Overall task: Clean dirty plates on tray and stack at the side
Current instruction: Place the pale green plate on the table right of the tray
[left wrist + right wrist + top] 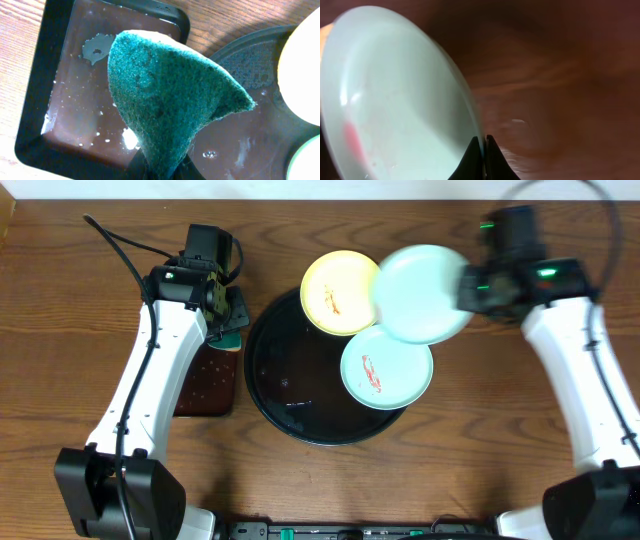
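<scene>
My right gripper (483,142) is shut on the rim of a pale aqua plate (420,293) and holds it lifted above the round black tray's (270,370) far right edge. In the right wrist view this plate (395,100) fills the left side and shows a faint red smear. A pale yellow plate (338,292) with a red smear rests on the tray's far rim. A second aqua plate (386,367) with a red smear lies on the tray's right side. My left gripper (167,167) is shut on a green sponge (165,95), left of the tray (250,130).
A small rectangular black tray (75,100) holding wet film lies on the wooden table left of the round tray, under my left gripper; it also shows in the overhead view (207,385). Bare wood surrounds the trays.
</scene>
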Available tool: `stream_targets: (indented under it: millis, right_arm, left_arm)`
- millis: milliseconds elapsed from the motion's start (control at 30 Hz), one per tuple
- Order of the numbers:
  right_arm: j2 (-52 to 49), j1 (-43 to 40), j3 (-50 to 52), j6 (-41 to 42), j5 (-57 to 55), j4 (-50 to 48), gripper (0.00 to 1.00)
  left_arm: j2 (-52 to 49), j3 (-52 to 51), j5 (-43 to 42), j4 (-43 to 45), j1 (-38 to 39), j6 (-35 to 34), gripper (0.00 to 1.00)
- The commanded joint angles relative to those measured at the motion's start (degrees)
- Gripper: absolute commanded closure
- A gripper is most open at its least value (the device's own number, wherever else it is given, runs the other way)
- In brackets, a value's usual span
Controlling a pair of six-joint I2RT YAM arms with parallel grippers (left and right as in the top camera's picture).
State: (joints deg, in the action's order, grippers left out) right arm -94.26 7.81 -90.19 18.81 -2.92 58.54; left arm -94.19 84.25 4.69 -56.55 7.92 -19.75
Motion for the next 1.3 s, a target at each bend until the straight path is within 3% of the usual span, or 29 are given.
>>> stream_targets:
  millis: [0, 233, 700, 767, 900, 1267]
  right_arm:
    - [0.0, -9.7, 2.4, -2.2, 1.0, 0.5, 0.99]
    - [-1.9, -17.9, 11.9, -3.4, 1.0, -6.5, 0.99]
    - [-2.0, -18.2, 35.5, -4.8, -0.7, -34.4, 0.99]
    - [-2.0, -18.3, 37.6, -4.7, -0.7, -36.2, 0.93]
    - [-2.0, -18.3, 38.1, -4.8, -0.7, -35.6, 0.75]
    - [-1.1, -18.2, 24.9, -7.0, 7.3, -20.1, 0.59]
  left_arm:
    - [0.0, 0.2, 0.7, 0.0, -0.2, -1.0, 0.93]
    - [0.0, 0.2, 0.7, 0.0, -0.2, -1.0, 0.93]
    - [0.0, 0.2, 0.7, 0.1, -0.2, -0.9, 0.92]
    - [0.0, 0.2, 0.7, 0.0, -0.2, -0.9, 0.93]
    - [0.0, 0.2, 0.7, 0.0, -0.2, -0.9, 0.93]
    - [0.0, 0.2, 0.7, 0.0, -0.2, -0.9, 0.93]
